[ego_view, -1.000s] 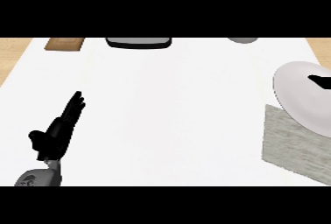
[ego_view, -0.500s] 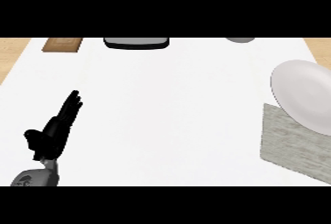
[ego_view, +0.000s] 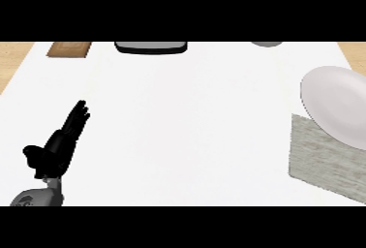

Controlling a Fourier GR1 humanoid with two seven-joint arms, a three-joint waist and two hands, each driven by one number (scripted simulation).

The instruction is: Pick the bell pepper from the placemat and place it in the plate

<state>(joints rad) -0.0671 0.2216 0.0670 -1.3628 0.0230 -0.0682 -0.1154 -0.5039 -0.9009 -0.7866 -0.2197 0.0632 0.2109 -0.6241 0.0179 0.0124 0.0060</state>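
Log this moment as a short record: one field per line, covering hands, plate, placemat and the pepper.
left hand: open, fingers straight, resting at the view's lower left
right hand: not in view
plate: white, at the right edge, nothing visible on it
placemat: grey, at the right edge, its upper corner under the plate's near rim
bell pepper: not visible on the placemat, the plate or the counter
counter: white top
far edge: wooden board, dark tray-like object
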